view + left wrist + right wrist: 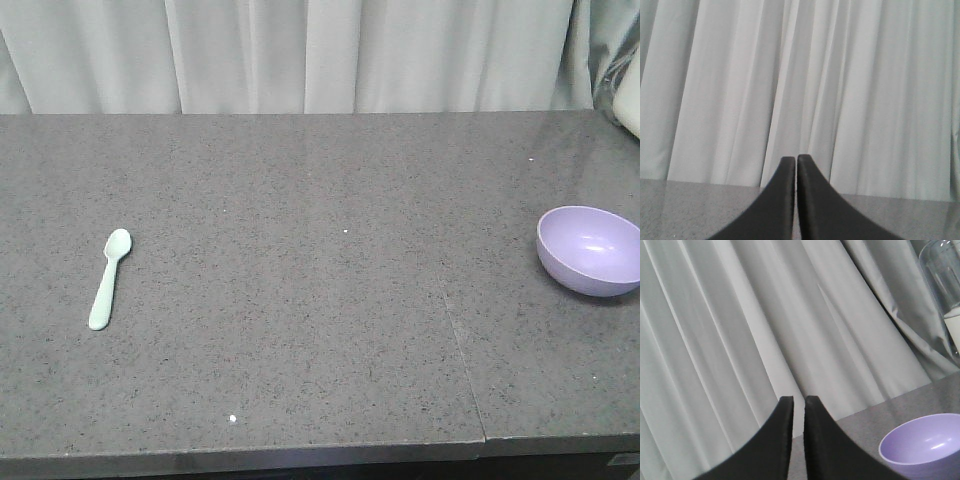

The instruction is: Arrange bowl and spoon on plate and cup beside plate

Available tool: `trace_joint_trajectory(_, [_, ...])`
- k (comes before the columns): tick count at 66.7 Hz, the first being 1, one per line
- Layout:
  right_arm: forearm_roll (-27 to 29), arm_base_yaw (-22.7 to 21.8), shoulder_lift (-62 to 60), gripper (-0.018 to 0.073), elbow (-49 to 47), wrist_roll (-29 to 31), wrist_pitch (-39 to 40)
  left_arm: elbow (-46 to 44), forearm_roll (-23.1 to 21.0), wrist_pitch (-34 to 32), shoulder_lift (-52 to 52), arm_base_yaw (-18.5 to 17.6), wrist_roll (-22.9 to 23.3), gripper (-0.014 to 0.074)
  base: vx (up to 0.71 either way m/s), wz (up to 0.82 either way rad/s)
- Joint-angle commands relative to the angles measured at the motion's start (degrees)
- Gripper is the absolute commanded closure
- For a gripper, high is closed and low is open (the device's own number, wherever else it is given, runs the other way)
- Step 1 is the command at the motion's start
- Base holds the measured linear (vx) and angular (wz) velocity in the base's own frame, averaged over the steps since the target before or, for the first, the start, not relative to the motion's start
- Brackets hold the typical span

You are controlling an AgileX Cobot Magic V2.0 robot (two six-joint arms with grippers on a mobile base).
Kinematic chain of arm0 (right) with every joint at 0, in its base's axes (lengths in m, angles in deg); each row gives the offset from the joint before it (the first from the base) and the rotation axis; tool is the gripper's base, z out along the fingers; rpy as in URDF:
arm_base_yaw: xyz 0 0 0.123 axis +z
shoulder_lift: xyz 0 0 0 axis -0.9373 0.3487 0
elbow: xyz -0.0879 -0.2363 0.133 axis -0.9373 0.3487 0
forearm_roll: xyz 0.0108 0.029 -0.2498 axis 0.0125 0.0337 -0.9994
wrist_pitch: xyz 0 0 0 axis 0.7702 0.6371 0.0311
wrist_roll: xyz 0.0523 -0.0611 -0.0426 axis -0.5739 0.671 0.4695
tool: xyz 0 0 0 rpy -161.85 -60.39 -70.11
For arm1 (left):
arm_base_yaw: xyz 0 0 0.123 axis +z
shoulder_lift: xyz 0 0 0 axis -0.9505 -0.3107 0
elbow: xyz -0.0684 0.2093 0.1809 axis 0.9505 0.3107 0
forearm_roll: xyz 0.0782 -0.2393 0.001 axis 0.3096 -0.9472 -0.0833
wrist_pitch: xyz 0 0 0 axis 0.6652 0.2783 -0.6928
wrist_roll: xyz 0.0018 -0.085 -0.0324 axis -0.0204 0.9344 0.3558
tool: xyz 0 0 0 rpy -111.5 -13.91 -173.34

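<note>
Nothing arranged yet, as I read it; the task looks to be at its very start.

The spoon (108,278) lies flat on the left side of the grey countertop (300,330), head toward the curtain (300,50), handle toward me. The bowl (590,250) sits upright and empty at the far right, partly cut by the front view's edge, well apart from the spoon. The right wrist view also catches the bowl (922,447), low and to the right of the fingers.

I see no plate and no cup in any view. Either they sit outside the frames or they aren't on the table; I can't say which. There's also no target spot I can point to.

The left gripper (796,160) is clenched, tips pressed together, holding nothing, aimed at the curtain above the table edge. The right gripper (793,400) is closed down to a thin slit, also empty. A clear glass vessel (940,280) stands past the bowl at the right.

All left to do: bowl onto plate, spoon onto plate, cup beside plate. My guess is the plate has to be found first, since the other placements depend on it.
</note>
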Motion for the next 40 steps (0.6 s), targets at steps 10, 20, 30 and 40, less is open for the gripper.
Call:
trace_joint_trajectory(10, [-0.74,-0.16,-0.64,0.0489,-3.54,-10.4,-0.16,0.73,-3.91,-9.01,1.01,-0.13,17.72,0.0602,0.0,0.0])
trace_joint_trajectory(20, [-11.59,-0.14,2.41,0.0489,-17.35,-10.05,-14.09,-5.03,-2.75,-6.67,1.01,-0.13,27.09,0.0603,0.0,0.0])
trace_joint_trajectory(30, [-16.45,-0.14,11.88,0.0479,-31.79,-4.32,-27.38,-17.33,4.26,9.36,0.05,-0.13,26.86,0.0603,0.0,0.0])
trace_joint_trajectory(40, [-12.68,-0.14,20.92,0.0358,-39.11,7.96,-29.03,-27.96,6.57,25.64,-4.49,-0.13,24.85,0.0588,0.0,0.0])
